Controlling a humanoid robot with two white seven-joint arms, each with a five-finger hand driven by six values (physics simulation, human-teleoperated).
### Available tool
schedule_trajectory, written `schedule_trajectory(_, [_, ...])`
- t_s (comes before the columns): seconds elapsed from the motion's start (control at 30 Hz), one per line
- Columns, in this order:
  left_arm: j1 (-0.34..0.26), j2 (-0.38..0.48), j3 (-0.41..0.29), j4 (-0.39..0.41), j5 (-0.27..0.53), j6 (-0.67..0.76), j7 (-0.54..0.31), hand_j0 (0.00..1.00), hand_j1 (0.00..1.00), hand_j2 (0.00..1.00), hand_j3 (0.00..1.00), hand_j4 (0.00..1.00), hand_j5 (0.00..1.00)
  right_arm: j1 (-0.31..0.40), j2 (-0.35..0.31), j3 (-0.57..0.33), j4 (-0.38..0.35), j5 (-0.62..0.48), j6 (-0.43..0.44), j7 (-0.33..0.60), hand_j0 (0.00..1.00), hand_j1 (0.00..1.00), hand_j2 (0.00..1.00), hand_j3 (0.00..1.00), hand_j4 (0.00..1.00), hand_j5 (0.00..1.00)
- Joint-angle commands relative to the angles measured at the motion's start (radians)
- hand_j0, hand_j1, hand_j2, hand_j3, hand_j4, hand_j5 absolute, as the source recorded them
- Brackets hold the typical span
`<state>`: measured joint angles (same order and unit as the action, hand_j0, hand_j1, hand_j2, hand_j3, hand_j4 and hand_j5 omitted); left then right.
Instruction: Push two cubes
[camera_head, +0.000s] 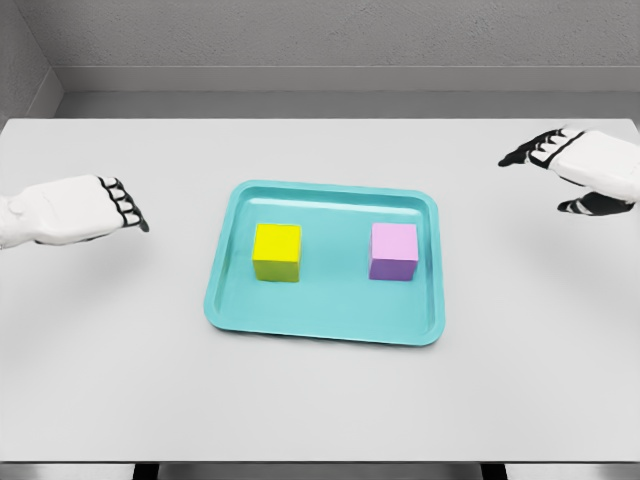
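Grey walls behind, and a broad white table (320, 400) fills the floor of the scene. Right in the middle sits a teal tray (325, 325), shallow-rimmed, lying flat. Two cubes are on it, well apart from each other: the yellow cube (277, 252) on the tray's left half, the pink cube (394, 250) on the right half, close to the right rim but not touching it. Both stand square and level.

Now the hands. The left hand (75, 210) hovers out over the table to the left of the tray, fingers stretched forward and loose, holding nothing, clear of the tray's edge. The right hand (585, 168) is over at the far right, a little further back on the table, fingers extended and relaxed too, thumb dropped below, nothing in its grip. Neither hand touches a cube.
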<state>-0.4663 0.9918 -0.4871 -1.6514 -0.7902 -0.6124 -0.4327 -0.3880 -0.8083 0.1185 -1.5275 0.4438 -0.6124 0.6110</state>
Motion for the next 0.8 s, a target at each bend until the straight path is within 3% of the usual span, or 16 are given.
schedule_trajectory(0.0, [0.0,-0.027,-0.014,0.001,-0.018,0.002,-0.001,0.74,0.74,0.74,0.74,0.74,0.74,-0.006,0.003,0.089,0.032,0.055,0.002,0.0,0.79,0.79,0.79,0.79,0.79,0.79])
schedule_trajectory(0.07, [-0.003,-0.07,-0.016,0.015,-0.038,0.002,-0.009,0.74,0.74,0.74,0.74,0.74,0.74,-0.054,-0.002,0.161,0.053,0.065,0.002,0.0,0.72,0.72,0.72,0.72,0.72,0.72])
schedule_trajectory(0.17, [-0.011,-0.102,-0.03,0.028,-0.04,0.002,-0.032,0.74,0.74,0.74,0.74,0.74,0.74,-0.068,0.008,0.173,0.095,0.087,0.002,0.0,0.72,0.72,0.72,0.72,0.72,0.72])
schedule_trajectory(0.27, [-0.021,-0.134,-0.03,0.035,-0.047,0.002,-0.044,0.74,0.74,0.74,0.74,0.74,0.74,-0.072,0.098,0.181,0.185,0.085,0.002,0.0,0.71,0.71,0.71,0.71,0.71,0.71])
schedule_trajectory(0.3, [-0.025,-0.14,-0.03,0.044,-0.049,0.002,-0.044,0.74,0.74,0.74,0.74,0.74,0.74,-0.071,0.101,0.182,0.187,0.085,0.002,0.0,0.62,0.62,0.62,0.62,0.62,0.62])
schedule_trajectory(0.43, [-0.055,-0.162,-0.037,0.064,-0.053,0.002,-0.061,0.74,0.74,0.74,0.74,0.74,0.74,-0.071,0.144,0.208,0.21,0.085,0.002,0.0,0.62,0.62,0.62,0.62,0.62,0.62])
schedule_trajectory(0.63, [-0.091,-0.189,-0.067,0.053,-0.041,0.002,-0.063,0.75,0.75,0.75,0.75,0.75,0.75,-0.063,0.153,0.216,0.188,0.082,0.002,0.0,0.6,0.6,0.6,0.6,0.6,0.6])
schedule_trajectory(0.77, [-0.103,-0.208,-0.1,0.027,-0.038,0.002,-0.063,0.75,0.75,0.75,0.75,0.75,0.75,-0.049,0.152,0.222,0.129,0.085,0.002,0.0,0.6,0.6,0.6,0.6,0.6,0.6])
